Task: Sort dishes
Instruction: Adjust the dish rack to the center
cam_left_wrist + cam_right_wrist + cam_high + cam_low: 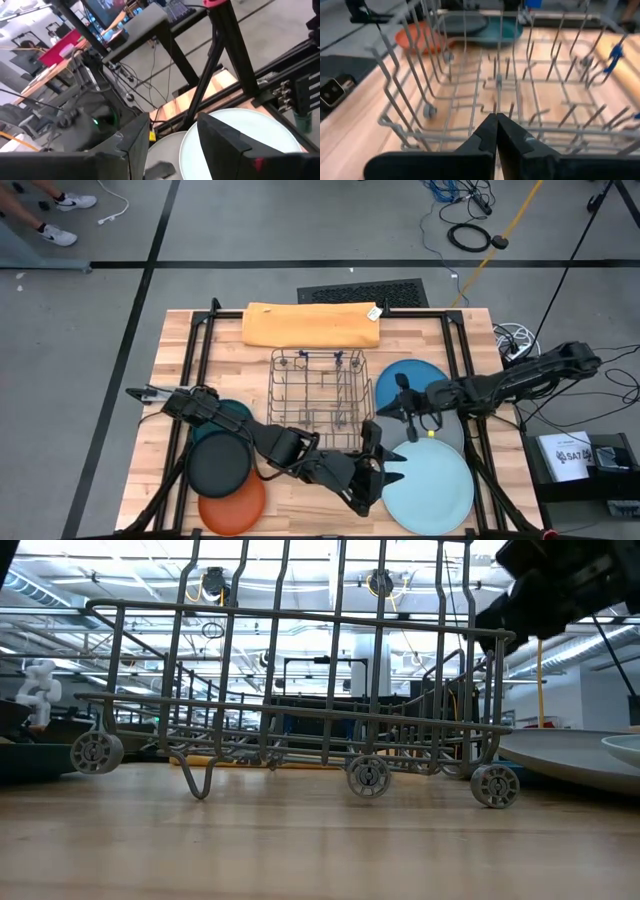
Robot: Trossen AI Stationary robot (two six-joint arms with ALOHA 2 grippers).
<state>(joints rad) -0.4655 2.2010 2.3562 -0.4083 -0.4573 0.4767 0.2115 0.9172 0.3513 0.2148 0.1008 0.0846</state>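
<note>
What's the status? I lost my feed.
Left gripper open at light blue plate, not gripping. Right gripper shut, empty, beside rack. Rack holds no plates. Nothing in the way.

Bare table (300,495) before the wire rack (318,392); plates either side.

The rack (318,400) stands mid-table, plates (228,470) to both sides, cloth (312,325) behind.
</note>
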